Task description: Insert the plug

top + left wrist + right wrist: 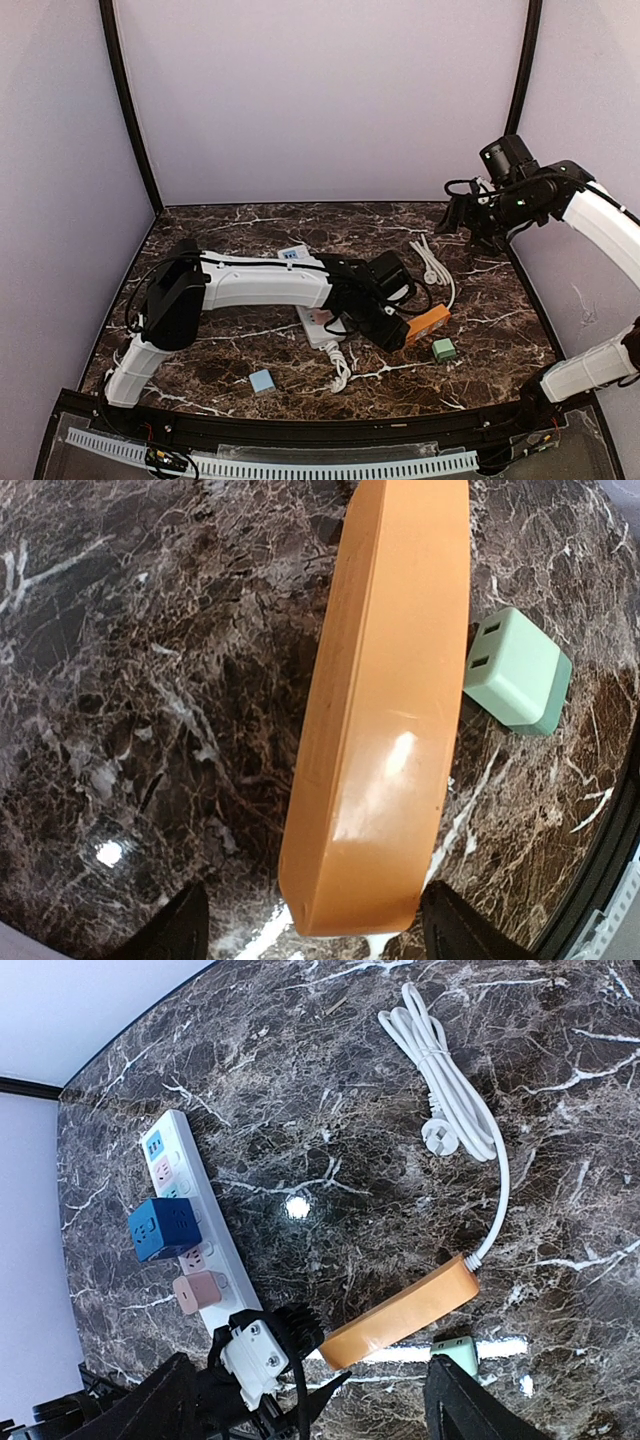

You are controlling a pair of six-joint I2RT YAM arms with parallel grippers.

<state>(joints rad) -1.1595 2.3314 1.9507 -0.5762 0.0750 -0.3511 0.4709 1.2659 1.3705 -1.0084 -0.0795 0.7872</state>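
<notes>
The orange power strip (385,710) lies on the marble table, its white cord running back to a coiled cable with a white plug (440,1140). My left gripper (315,900) is open and straddles the strip's near end. Its right finger (450,930) is close to the strip's edge, while the left finger (180,928) stands well off. In the top view that gripper (405,335) is low at the strip (427,321). A green adapter (515,670) sits just right of the strip. My right gripper (462,218) hangs open high at the back right, empty.
A white power strip (190,1210) carrying a blue cube adapter (163,1228) and a pink adapter (200,1290) lies under the left arm. A light-blue cube (262,381) rests near the front edge. Walls enclose the table.
</notes>
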